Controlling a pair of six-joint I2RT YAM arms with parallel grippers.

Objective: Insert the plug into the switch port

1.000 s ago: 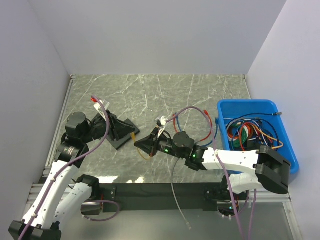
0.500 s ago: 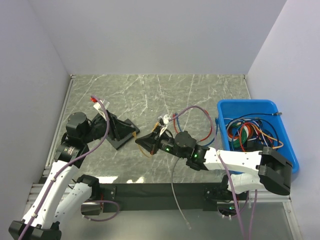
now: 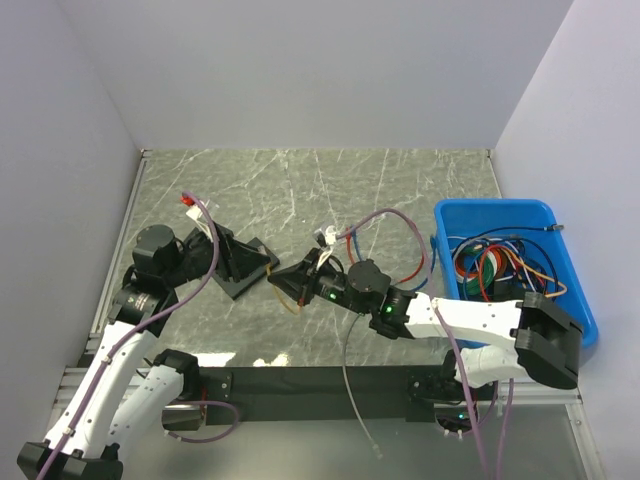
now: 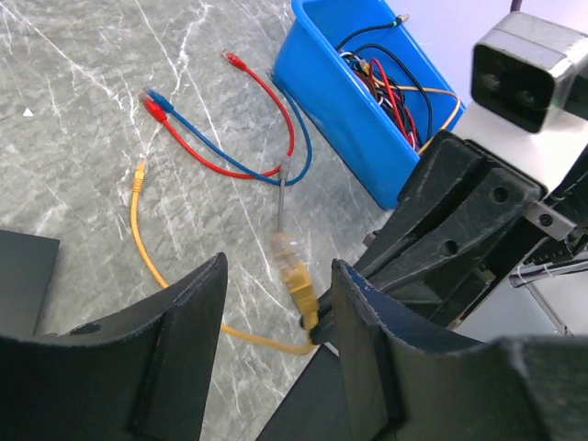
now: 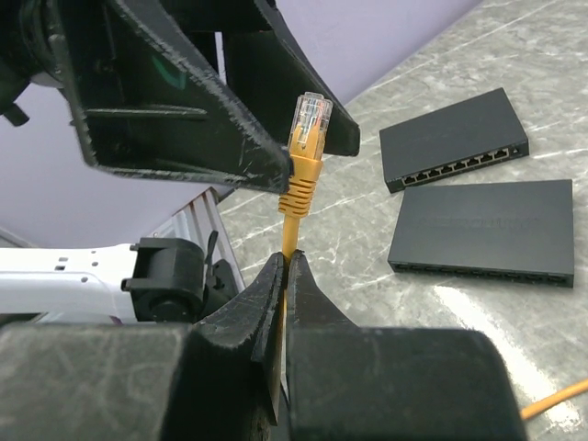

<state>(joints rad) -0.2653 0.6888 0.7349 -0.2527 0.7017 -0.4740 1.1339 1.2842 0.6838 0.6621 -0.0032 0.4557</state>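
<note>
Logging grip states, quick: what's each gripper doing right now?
Left gripper: open, holding nothing.
Right gripper: shut on the yellow cable just below its plug.

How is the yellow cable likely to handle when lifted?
Probably floppy: the yellow cable trails in a loose curve. The short end above the shut right gripper stands upright, so likely stiff enough there to aim.

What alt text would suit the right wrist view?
The right gripper, shut, holds a yellow cable upright just below its plug, whose clear tip stands beside the left gripper's black fingers. Two black switches lie on the marble table behind, one showing its ports.
</note>
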